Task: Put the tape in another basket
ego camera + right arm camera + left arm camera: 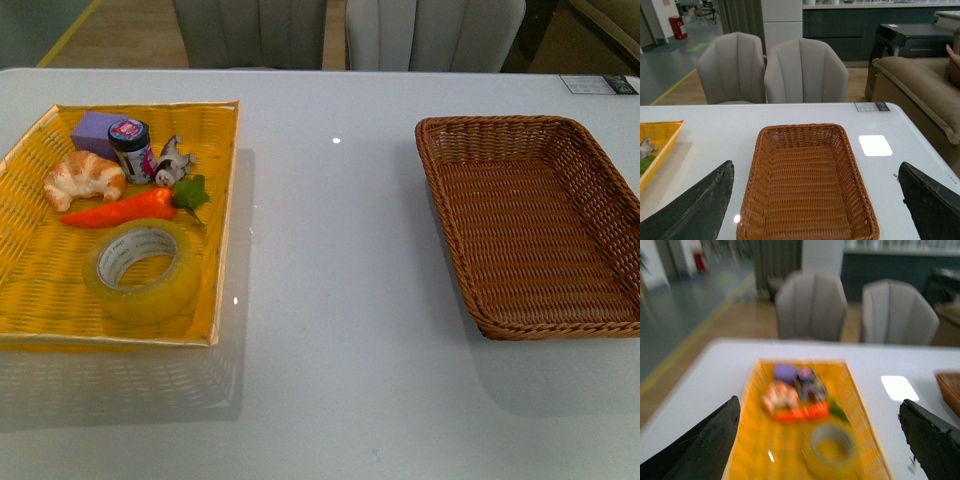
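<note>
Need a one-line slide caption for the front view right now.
Tape roll lies flat in the yellow tray near a carrot, croissant and jar; brown wicker basket sits empty to its right.

legible text: none | tape core print: too small to read

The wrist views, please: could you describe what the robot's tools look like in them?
The left tool and right tool each show as two matte black, wedge-shaped fingers tapering to blunt tips. The surfaces look scuffed, with pale specks. No cables or markings are visible, and the front view shows neither arm.
</note>
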You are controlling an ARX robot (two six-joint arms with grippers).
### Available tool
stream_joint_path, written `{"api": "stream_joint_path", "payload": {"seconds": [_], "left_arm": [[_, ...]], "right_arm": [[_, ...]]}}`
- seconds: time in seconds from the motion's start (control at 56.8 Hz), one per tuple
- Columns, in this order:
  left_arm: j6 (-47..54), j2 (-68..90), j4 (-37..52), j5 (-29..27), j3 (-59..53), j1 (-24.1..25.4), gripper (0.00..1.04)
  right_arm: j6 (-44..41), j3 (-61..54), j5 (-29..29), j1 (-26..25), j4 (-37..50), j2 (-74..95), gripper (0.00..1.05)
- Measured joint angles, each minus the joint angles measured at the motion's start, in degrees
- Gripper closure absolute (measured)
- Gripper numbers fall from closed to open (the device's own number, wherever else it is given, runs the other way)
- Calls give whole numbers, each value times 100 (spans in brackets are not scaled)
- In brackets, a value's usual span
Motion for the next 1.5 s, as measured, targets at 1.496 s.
{"api": "stream_joint_path", "payload": {"seconds": [1.496], "left_arm": [[-752, 12517, 4190, -586, 4509, -317, 9]], "right_arm": [[-2, 0, -7, 0, 0, -2, 9]]}}
